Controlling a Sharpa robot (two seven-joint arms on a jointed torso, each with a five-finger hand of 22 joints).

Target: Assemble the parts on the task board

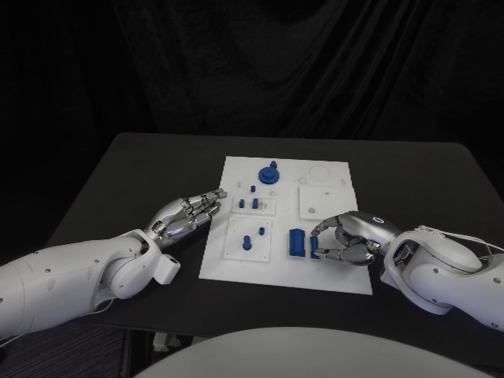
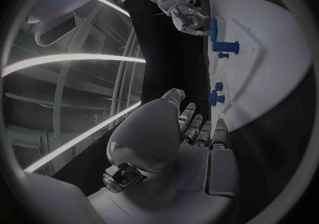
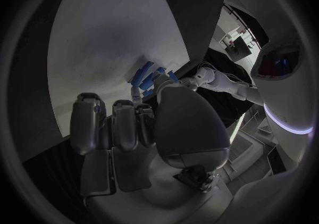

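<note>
My right hand [image 1: 345,239] is clamped on 1 blue part [image 1: 298,242] at the task board's [image 1: 326,276] near right; seating it needs alignment. My left hand [image 1: 187,216], fingers loosely together, holds nothing beside the board's left edge.

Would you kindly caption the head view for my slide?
Right hand grips a blue cylindrical part on the white task board; left hand rests at its edge.

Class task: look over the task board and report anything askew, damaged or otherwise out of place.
Nothing stands out. The task board lies flat and the blue parts sit on it; the right hand grips one blue part.
</note>
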